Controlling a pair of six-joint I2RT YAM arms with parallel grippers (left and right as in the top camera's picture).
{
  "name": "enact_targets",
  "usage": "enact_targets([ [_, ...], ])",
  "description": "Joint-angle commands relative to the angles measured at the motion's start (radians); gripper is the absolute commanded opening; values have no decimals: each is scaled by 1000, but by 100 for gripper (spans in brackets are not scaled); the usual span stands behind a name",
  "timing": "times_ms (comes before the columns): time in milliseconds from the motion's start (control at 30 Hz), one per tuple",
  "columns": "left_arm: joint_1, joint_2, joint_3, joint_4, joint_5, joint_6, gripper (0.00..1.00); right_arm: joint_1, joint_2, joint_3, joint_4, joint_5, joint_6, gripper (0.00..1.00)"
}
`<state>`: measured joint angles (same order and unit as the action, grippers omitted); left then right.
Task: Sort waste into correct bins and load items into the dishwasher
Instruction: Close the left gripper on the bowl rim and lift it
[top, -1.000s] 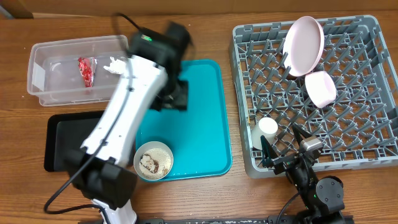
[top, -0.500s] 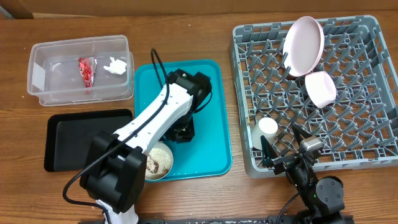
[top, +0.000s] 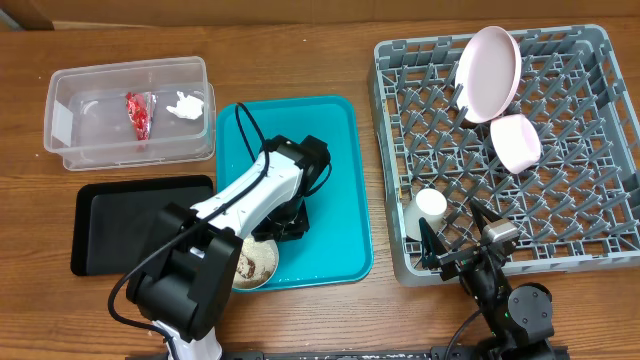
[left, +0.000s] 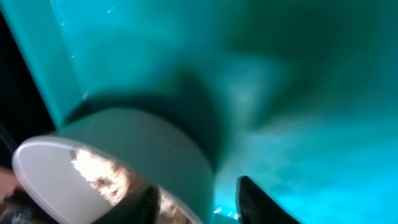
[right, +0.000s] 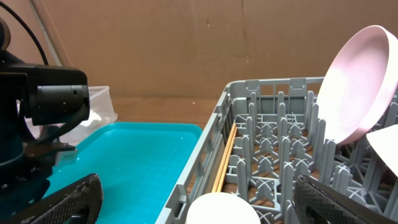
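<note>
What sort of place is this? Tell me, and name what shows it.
Probably a robot test bench staged as a dish-clearing station, not a real kitchen: a grey dish rack sits on a wooden table beside a teal tray, with a clear tub holding a red wrapper.

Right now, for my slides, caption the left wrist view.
Left gripper astride the wall of a round off-white bowl of rice scraps on a teal tray.
</note>
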<state>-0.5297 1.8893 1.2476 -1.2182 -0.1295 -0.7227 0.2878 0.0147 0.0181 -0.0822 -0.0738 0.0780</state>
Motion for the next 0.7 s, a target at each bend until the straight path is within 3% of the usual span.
enact_targets([
  [0,-1,6,-43,50,7,-6,31,-5,-8,-10,5,5,5,100],
  [100,-1,6,-91,101,7,6,25,-5,-8,-10,5,5,5,100],
  [167,-1,6,-110,112,17,20,4,-5,-8,-10,5,5,4,100],
  [300,2,5,-91,92,15,47,4,-5,-8,-10,5,4,4,100],
  [433,25,-19,20,-31,15,51,4,-5,-8,-10,5,5,4,100],
  [667,106,-158,110,-123,46,97,4,-5,-8,-10,5,5,4,100],
])
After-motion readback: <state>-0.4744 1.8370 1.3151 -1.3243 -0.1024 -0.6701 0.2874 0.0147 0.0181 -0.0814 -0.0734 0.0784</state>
